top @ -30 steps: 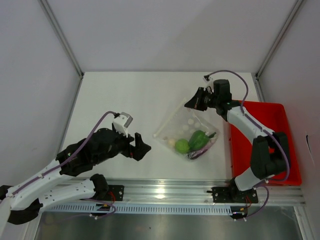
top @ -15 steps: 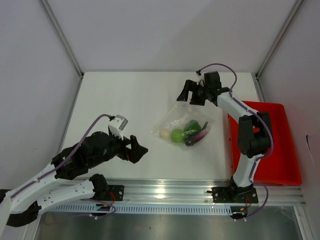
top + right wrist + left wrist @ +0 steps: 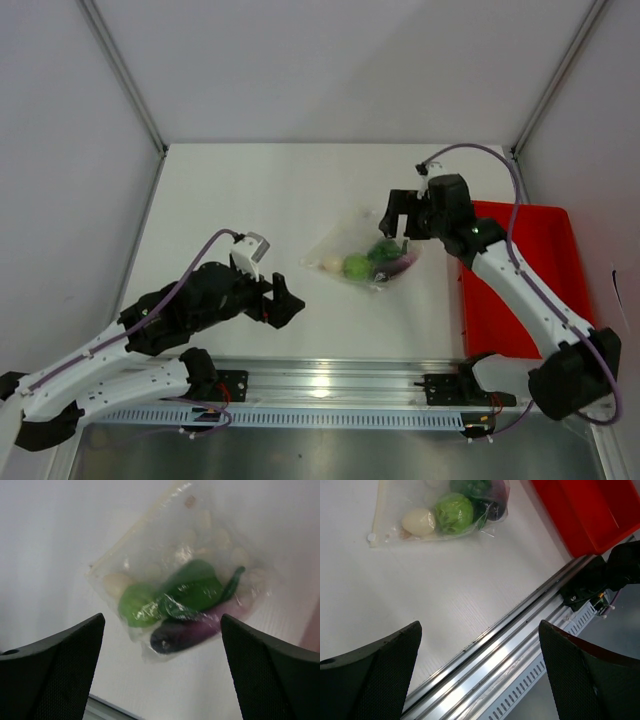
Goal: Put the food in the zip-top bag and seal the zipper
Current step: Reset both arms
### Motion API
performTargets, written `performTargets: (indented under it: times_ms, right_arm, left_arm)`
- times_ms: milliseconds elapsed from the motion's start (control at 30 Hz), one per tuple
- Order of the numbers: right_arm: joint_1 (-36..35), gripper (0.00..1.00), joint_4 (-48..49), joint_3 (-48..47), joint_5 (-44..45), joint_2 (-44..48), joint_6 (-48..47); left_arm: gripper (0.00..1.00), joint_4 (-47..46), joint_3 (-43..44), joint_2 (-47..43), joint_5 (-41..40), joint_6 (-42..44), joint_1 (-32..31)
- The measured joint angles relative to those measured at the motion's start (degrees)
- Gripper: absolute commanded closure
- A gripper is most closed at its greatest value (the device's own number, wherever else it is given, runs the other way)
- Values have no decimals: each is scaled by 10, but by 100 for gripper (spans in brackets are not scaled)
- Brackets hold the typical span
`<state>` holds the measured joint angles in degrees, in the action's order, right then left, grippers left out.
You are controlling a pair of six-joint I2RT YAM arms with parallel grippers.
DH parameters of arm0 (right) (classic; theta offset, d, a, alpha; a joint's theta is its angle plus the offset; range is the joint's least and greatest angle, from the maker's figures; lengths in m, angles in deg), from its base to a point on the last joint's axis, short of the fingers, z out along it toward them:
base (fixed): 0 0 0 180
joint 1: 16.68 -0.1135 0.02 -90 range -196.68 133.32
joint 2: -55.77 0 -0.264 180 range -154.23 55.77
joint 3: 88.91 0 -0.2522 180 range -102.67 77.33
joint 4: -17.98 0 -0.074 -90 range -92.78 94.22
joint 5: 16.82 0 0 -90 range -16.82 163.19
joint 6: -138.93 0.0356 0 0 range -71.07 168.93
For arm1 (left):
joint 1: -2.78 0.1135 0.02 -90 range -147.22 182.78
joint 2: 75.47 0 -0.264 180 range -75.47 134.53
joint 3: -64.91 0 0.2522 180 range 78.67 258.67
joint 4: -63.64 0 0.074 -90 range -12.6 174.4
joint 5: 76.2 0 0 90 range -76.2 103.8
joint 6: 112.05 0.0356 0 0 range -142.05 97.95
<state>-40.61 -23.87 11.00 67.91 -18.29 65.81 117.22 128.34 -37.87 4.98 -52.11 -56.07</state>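
The zip-top bag (image 3: 358, 252) lies on the white table with the food inside it: a whitish ball (image 3: 330, 265), a bright green round piece (image 3: 355, 266), a dark green long piece (image 3: 383, 252) and a purple long piece (image 3: 401, 264). The right wrist view looks down on the bag (image 3: 200, 535), with the purple piece (image 3: 192, 630) nearest. The zipper (image 3: 132, 530) runs along the bag's upper-left edge; I cannot tell whether it is sealed. My right gripper (image 3: 398, 215) hovers open just right of the bag, holding nothing. My left gripper (image 3: 285, 303) stands open near the front edge, apart from the bag (image 3: 395, 510).
A red tray (image 3: 520, 290) sits at the table's right side, also visible as the red tray (image 3: 585, 505) in the left wrist view. A metal rail (image 3: 330, 380) runs along the near edge. White walls close in the back and sides.
The right gripper opened and let go of the bag, then swung from behind it to its right side. The bag settled flatter, a little leftward. The left arm shifted slightly.
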Motion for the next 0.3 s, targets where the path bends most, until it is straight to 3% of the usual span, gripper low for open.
performTargets:
  times_ms: [300]
  right_arm:
    - [-76, 1, -95, 172, 105, 224, 49]
  left_arm:
    - [0, -63, -36, 19, 52, -5, 1]
